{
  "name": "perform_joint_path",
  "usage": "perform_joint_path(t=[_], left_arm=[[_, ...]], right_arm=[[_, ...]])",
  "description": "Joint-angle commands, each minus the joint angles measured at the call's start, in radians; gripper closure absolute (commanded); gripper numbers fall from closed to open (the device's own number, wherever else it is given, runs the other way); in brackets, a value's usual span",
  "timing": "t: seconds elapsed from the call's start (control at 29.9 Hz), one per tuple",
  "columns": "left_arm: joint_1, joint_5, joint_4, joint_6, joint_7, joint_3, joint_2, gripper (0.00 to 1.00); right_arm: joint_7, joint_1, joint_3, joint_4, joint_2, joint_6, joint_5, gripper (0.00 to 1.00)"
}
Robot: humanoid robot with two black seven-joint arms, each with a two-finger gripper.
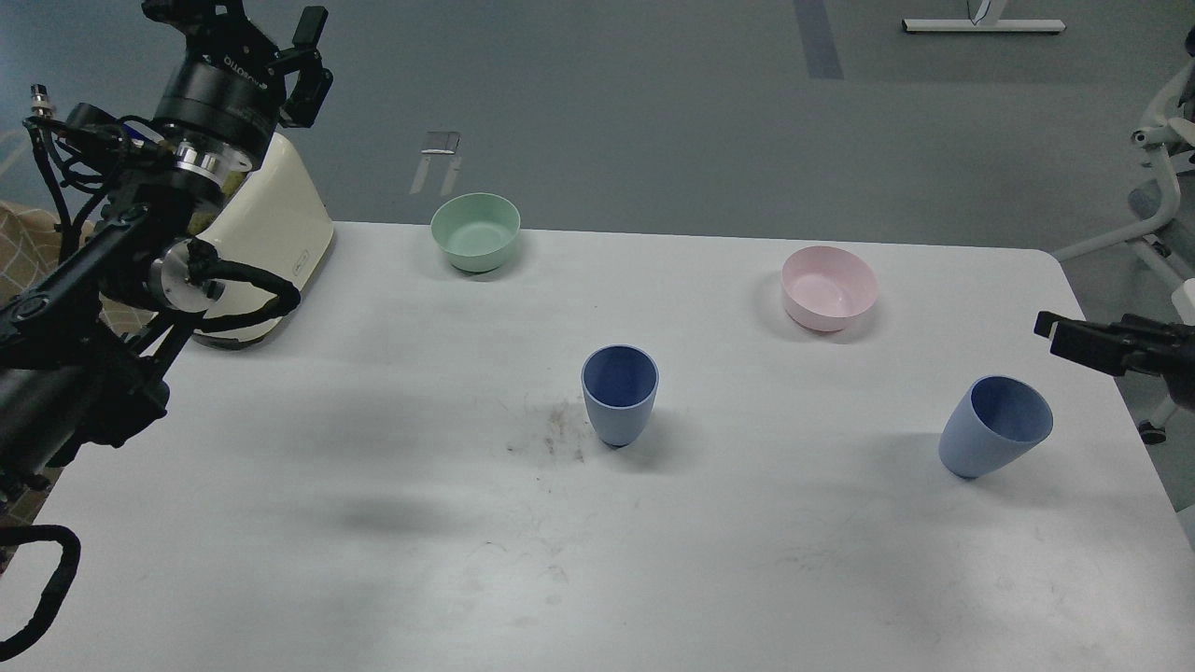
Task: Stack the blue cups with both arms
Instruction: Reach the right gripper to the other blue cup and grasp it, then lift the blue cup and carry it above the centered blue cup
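Observation:
Two blue cups stand upright on the white table (373, 560). One cup (619, 397) is near the middle. The other cup (994, 427) is near the right edge. My left gripper (245, 23) is raised high at the far left, above a cream appliance, far from both cups; its fingers stand apart and hold nothing. My right gripper (1050, 334) comes in low from the right edge, just above and to the right of the right cup, not touching it. It is dark and seen side-on, so I cannot tell its fingers apart.
A pale green bowl (474, 231) sits at the back centre-left and a pale pink bowl (829, 287) at the back right. A cream appliance (266, 247) stands at the back left corner. A chair base (1158, 224) is beyond the table's right edge.

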Motion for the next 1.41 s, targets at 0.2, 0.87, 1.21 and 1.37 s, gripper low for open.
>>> perform_joint_path(t=[0.2,0.87,1.21,1.37], left_arm=[[0.000,0.000,0.000,0.005,0.000,0.000,-0.002,0.02],[-0.001,0.002,-0.002,0.011,0.000,-0.005,0.011,0.02],[-0.001,0.002,-0.008,0.019,0.000,-0.005,0.012,0.02],[-0.001,0.002,-0.008,0.019,0.000,-0.005,0.014,0.02]], right_arm=[[-0.003,-0.045,-0.009,-0.012,0.059,0.000,-0.126,0.02],[-0.026,-0.067,-0.009,-0.017,0.080,0.000,-0.127,0.58],[-0.026,-0.067,-0.009,-0.020,0.103,0.000,-0.124,0.62],[-0.026,-0.069,-0.008,-0.018,0.105,0.000,-0.124,0.84]])
